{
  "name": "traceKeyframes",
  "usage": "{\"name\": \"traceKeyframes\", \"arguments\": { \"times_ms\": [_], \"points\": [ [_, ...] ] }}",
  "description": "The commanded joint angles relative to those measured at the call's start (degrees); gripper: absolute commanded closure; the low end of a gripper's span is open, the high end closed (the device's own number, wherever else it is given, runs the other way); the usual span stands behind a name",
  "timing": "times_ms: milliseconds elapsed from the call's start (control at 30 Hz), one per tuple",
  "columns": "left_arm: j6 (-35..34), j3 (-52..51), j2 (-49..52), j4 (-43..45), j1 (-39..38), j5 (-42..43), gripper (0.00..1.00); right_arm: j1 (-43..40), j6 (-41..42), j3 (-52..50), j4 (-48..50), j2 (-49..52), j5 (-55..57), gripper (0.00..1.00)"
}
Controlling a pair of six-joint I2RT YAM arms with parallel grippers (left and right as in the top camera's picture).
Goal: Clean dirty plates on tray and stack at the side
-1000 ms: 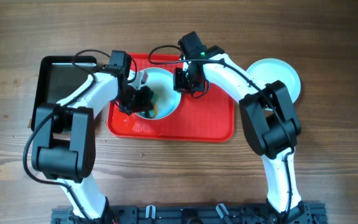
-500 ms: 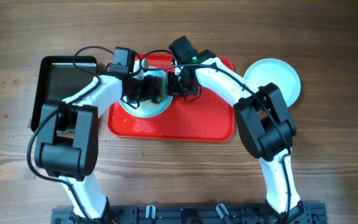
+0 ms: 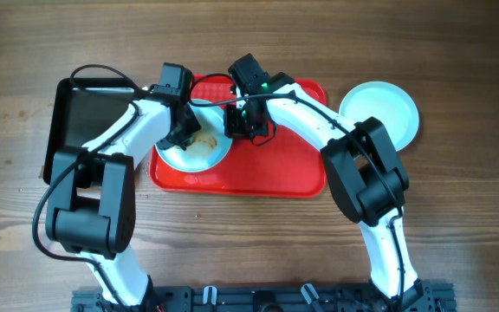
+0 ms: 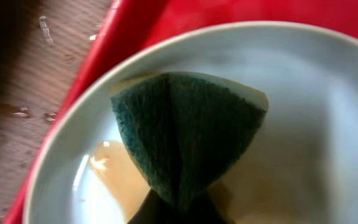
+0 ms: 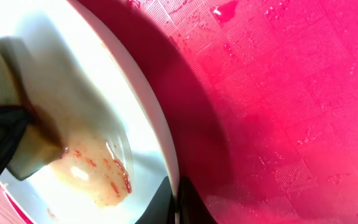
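One dirty plate, pale with orange-brown sauce smeared inside, lies on the left part of the red tray. My left gripper is shut on a green-faced sponge that presses into the plate's bowl. My right gripper is shut on the plate's right rim, which passes between its fingertips. In the right wrist view the sponge's yellow side shows at the left edge. A clean plate rests on the table to the right of the tray.
A glossy black tray lies left of the red one, partly under my left arm. Water drops sit on the red tray's floor and on the wood beside it. Bare wooden table surrounds the rest.
Both grippers have shifted left with the plate, which now sits nearer the tray's left edge. The sponge has moved over the plate, and the sauce smear shows more plainly.
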Motion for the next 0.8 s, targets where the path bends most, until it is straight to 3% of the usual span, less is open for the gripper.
{"name": "traceKeyframes", "arguments": {
  "times_ms": [0,233,333,767],
  "points": [
    [11.3,-3.4,3.6,-4.9,1.2,1.3,0.96,-0.5,-0.4,0.1,-1.1,1.5,1.8,0.96],
    [25.0,-3.4,3.6,-10.3,1.3,27.6,0.96,-0.5,-0.4,0.1,-1.1,1.5,1.8,0.96],
    [27.5,-3.4,3.6,-10.5,1.3,36.9,0.96,-0.5,-0.4,0.1,-1.1,1.5,1.8,0.96],
    [23.9,-3.4,3.6,4.7,1.2,40.7,0.96,-0.5,-0.4,0.1,-1.2,1.5,1.8,0.96]
  ]
}}
